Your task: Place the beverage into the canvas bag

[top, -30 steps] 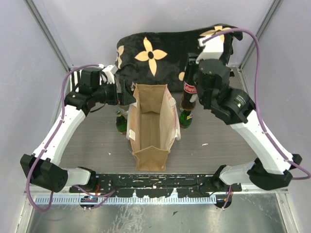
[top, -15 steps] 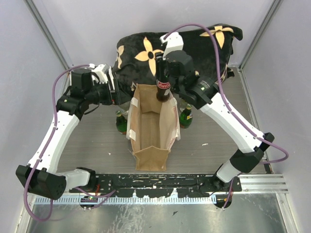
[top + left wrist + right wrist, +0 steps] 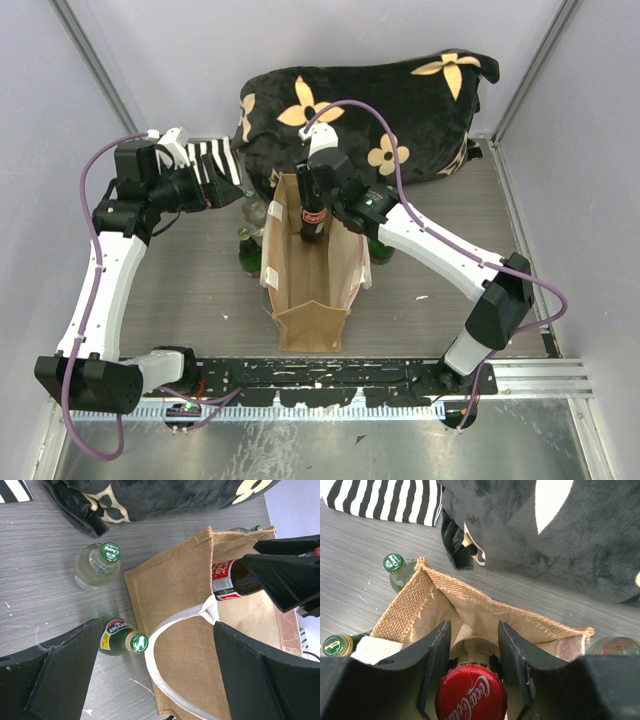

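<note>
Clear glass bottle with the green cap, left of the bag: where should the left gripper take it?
Probably by the neck just under the cap, from above and its left. The clear bottle stands upright, with the canvas bag close on its right, the cushion behind and the Perrier bottle in front.

Black plush cushion [image 3: 400,105] with tan flower prints lies across the far side of the grey wood-grain table [image 3: 190,290]. Black-and-white striped cloth [image 3: 218,160] sits at the cushion's left end. Clear bottle [image 3: 97,566], green cap, stands upright just in front of the cushion. Green bottle [image 3: 117,635] with a yellow-red label and green-gold cap stands near it, closer to the near edge, the two apart. Another bottle top [image 3: 615,646] shows on the right, blurred. Small white scrap [image 3: 422,297] lies on the table.
</note>
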